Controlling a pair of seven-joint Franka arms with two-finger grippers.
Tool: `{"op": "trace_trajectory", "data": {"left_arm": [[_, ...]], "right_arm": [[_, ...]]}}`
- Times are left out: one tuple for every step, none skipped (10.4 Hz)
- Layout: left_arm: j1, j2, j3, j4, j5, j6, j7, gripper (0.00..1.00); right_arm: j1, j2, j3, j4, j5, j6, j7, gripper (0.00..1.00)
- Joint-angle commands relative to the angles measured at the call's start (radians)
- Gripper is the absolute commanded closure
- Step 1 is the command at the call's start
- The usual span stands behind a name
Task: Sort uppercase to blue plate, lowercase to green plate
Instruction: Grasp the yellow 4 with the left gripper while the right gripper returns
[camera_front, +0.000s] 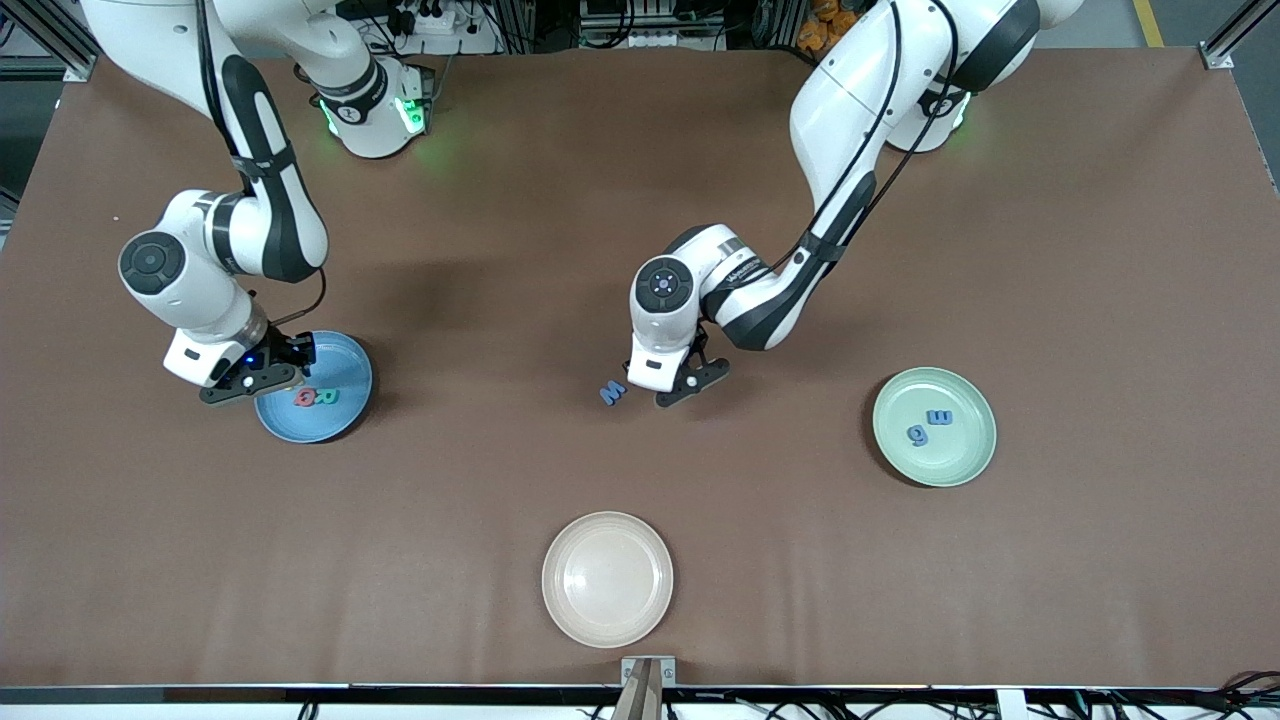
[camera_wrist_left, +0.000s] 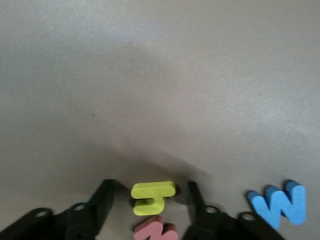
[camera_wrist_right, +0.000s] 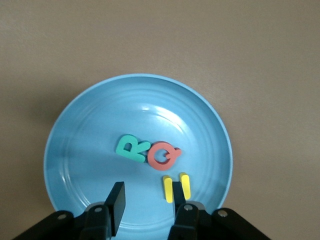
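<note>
Over the blue plate (camera_front: 345, 365) at the right arm's end of the table: right gripper (camera_wrist_right: 147, 200), jaws spread, pinching nothing. Lying flat on the plate beneath, yellow H (camera_wrist_right: 176, 187), close against the inner face of one finger and well clear of the other; judged already delivered, alongside green R (camera_wrist_right: 131, 148) and red Q (camera_wrist_right: 162, 156), which touch each other mid-plate. At mid-table: left gripper (camera_front: 688, 388), low over the cloth, jaws parted and straddling yellow y (camera_wrist_left: 152, 196), a sliver of table showing on each side, so no pinch yet. Across the gap from finger to finger, the y's longest stroke; a squeeze would probably catch it end to end. Just beside the y and deeper between the jaws, red w (camera_wrist_left: 156, 231), near enough to risk being caught too. Outside the jaws, beside one finger, blue W (camera_wrist_left: 277, 204), still to go to the blue plate and nearer the left arm than the right. At the left arm's end: green plate (camera_front: 965, 460), holding blue g (camera_front: 917, 434) and blue m (camera_front: 940, 417).
</note>
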Motion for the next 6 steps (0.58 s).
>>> {"op": "trace_trajectory", "data": {"left_arm": [[-0.003, 0.007, 0.007, 0.005, 0.025, -0.003, -0.030, 1.00], [-0.001, 0.005, 0.007, 0.005, 0.025, -0.003, -0.030, 1.00], [-0.001, 0.004, 0.007, 0.005, 0.023, -0.003, -0.032, 1.00], [0.001, -0.001, 0.007, 0.005, 0.023, -0.003, -0.032, 1.00], [0.008, -0.013, 0.007, 0.005, 0.025, -0.011, -0.030, 1.00], [0.037, -0.028, 0.007, 0.004, 0.026, -0.020, -0.030, 1.00]], "right_arm": [[0.005, -0.017, 0.003, 0.003, 0.028, -0.023, 0.024, 0.51], [0.006, -0.019, 0.009, 0.017, 0.029, -0.054, 0.036, 0.50], [0.005, -0.022, 0.025, 0.023, 0.034, -0.066, 0.048, 0.50], [0.006, -0.026, 0.045, 0.026, 0.039, -0.073, 0.082, 0.50], [0.006, -0.029, 0.080, 0.031, 0.039, -0.080, 0.147, 0.50], [0.006, -0.031, 0.120, 0.038, 0.039, -0.082, 0.232, 0.48]]}}
